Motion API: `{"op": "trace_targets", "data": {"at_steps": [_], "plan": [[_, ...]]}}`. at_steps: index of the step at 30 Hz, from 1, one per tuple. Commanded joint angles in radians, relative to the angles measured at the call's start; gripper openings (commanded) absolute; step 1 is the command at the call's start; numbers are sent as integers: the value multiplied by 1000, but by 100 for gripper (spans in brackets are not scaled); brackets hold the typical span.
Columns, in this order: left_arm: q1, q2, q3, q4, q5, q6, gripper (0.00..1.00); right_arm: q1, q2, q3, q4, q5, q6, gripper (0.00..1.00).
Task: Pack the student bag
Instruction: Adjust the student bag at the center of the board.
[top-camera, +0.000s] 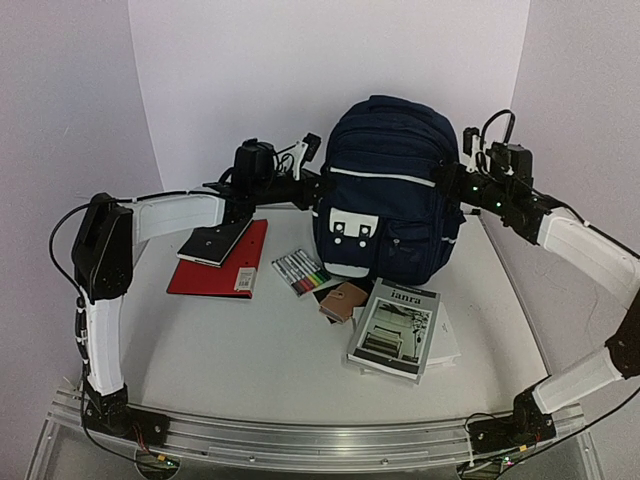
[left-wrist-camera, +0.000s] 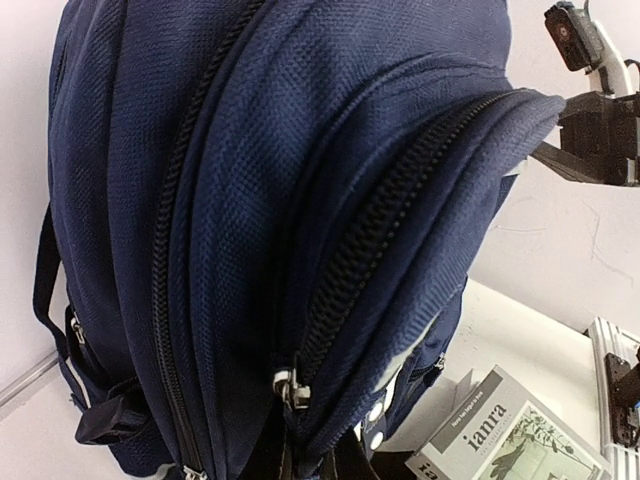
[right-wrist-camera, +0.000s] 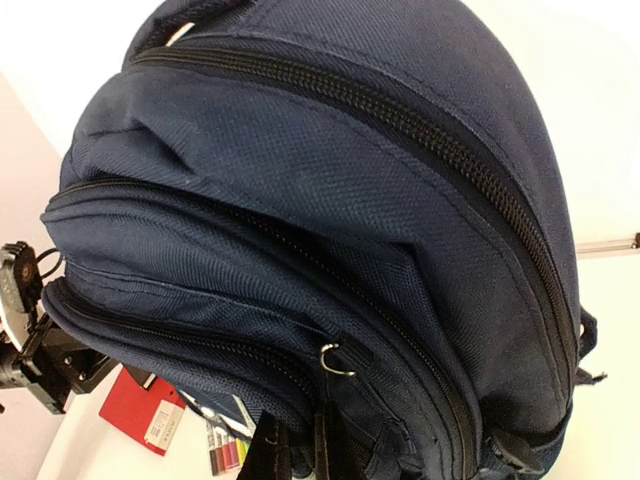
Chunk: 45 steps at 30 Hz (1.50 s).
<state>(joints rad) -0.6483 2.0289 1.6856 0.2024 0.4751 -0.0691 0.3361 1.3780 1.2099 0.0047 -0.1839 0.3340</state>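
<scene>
Seen from above, the left gripper meets the left flank of the student bag, a large navy-blue fabric backpack with thin white stripes. The right gripper meets its right flank, and the jaws are hard to read there. The wrist views show more: each pair of black fingers is pinched together on navy fabric beside a zipper track, the bag's side drawn to a point at each gripper.

Only the overhead view shows all the loose things: a flat red folder under a black notebook, a pack of coloured markers, a small brown wallet and a grey "ianra" booklet.

The bag stands upright at the back middle of the white table, its long axis vertical and its white-patched front pocket facing the arm bases. Markers and wallet lie just beside its foot. Open tabletop stretches from the booklet to the near edge, and a wall stands close behind.
</scene>
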Motion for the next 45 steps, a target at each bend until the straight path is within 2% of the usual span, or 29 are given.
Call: {"op": "trace_targets", "data": {"at_steps": [1, 4, 8, 12, 18, 19, 21, 22, 24, 27, 33, 38, 42, 45], "plan": [[-2, -214, -72, 168, -38, 62, 0, 22, 77, 109, 213, -10, -14, 0], [-16, -300, -136, 142, -44, 105, 0, 43, 118, 126, 281, -25, -24, 0], [-24, -418, -222, 28, -28, 132, 0, 63, 183, 148, 340, -67, -21, 0], [-40, -514, -339, -13, 0, 87, 0, 84, 238, 143, 385, -86, -19, 0], [-62, -546, -482, -21, -1, -26, 0, 90, 266, 88, 438, -36, 62, 1], [-65, -547, -504, -13, -7, -42, 0, 90, 259, 80, 437, -30, 87, 11], [-68, -544, -542, -10, -41, -68, 0, 93, 227, 52, 429, -34, 134, 51], [-68, -544, -553, -10, -65, -75, 0, 95, 209, 32, 426, -34, 164, 64], [-69, -545, -578, -1, -91, -83, 0, 99, 158, -19, 423, -32, 221, 79], [-70, -537, -601, 27, -93, -109, 0, 116, 78, -97, 422, -39, 278, 97], [-70, -465, -566, 44, -15, -184, 0, 201, -29, -163, 318, 27, 288, 98], [-70, -463, -586, 93, -29, -217, 0, 253, -92, -207, 302, 65, 452, 98], [-70, -456, -585, 89, -9, -214, 0, 323, -42, -146, 304, 67, 562, 98], [-70, -452, -582, 76, 5, -204, 0, 356, 21, -90, 307, 74, 643, 93]]}}
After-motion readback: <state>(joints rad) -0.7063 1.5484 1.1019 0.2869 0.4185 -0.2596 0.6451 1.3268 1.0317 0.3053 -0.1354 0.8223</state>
